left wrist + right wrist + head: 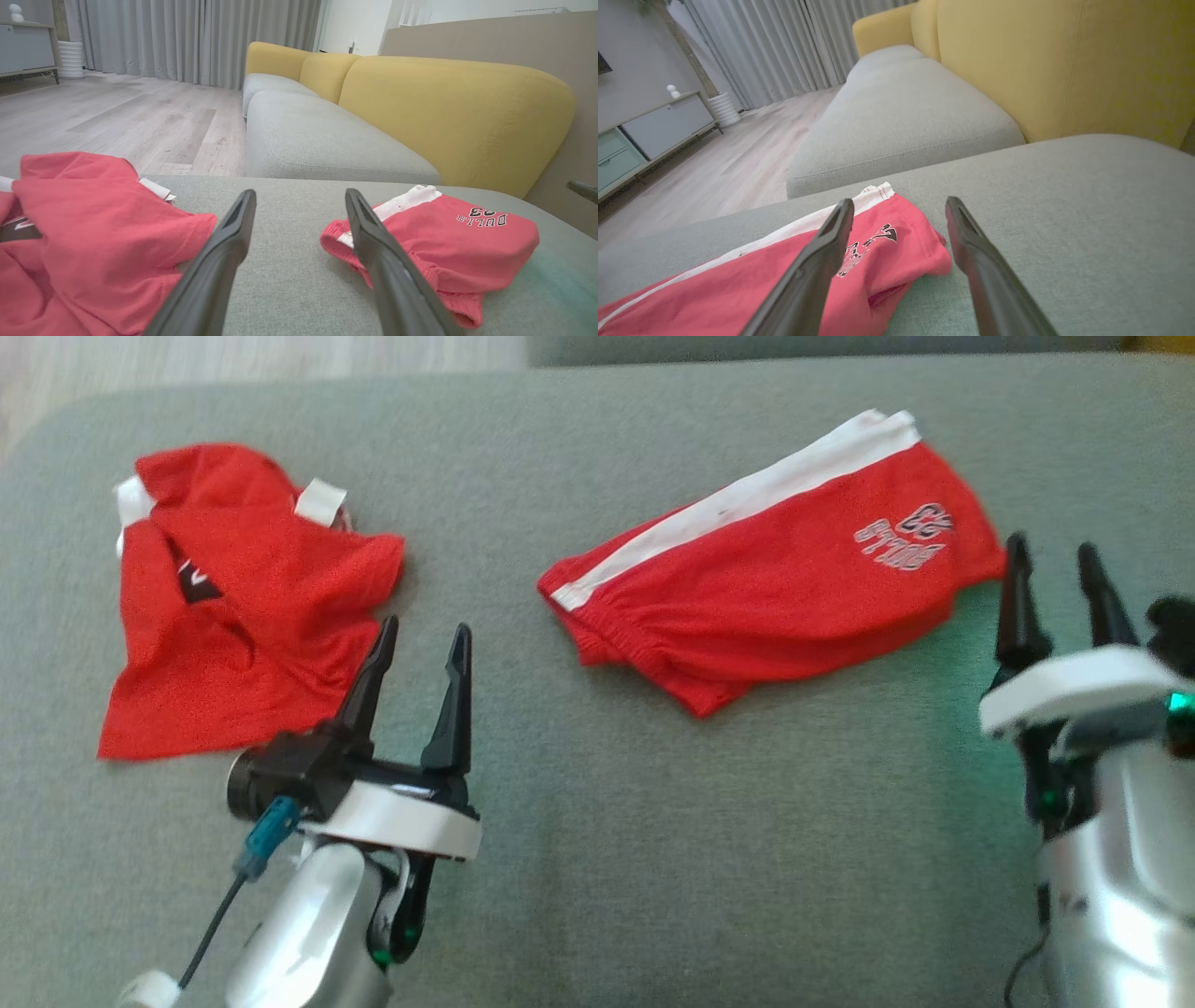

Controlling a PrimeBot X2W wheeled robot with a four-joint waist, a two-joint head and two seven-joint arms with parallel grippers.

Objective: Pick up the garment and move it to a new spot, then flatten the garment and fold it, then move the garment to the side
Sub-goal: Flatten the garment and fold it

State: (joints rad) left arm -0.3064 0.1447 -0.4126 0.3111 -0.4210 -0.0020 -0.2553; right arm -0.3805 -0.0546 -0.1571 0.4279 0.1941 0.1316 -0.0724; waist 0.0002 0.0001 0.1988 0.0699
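Two garments lie on the grey-green woven sofa seat (653, 821). The red mesh shorts with a white side stripe and a black-and-white team print (775, 588) sit in the middle, doubled over fairly neatly. A red mesh jersey with white trim (233, 616) lies rumpled, well apart from the shorts on their waistband side. I cannot tell from this alone which of the two is being worked on.

The left fingers (372, 677) stand wide and hold nothing, between the shorts and the jersey and nearer the jersey's edge. The right fingers (1018, 607) are also wide and hold nothing, just beside the shorts' printed end. Each arm is moving near a piece of cloth, ready to reach either one.

The seat's soft, slightly grippy weave should keep the thin fabric from sliding. Beyond the shorts rise mustard-yellow back cushions (458, 107). Farther off are a pale wood-plank floor (117, 116) and grey pleated curtains (187, 37).
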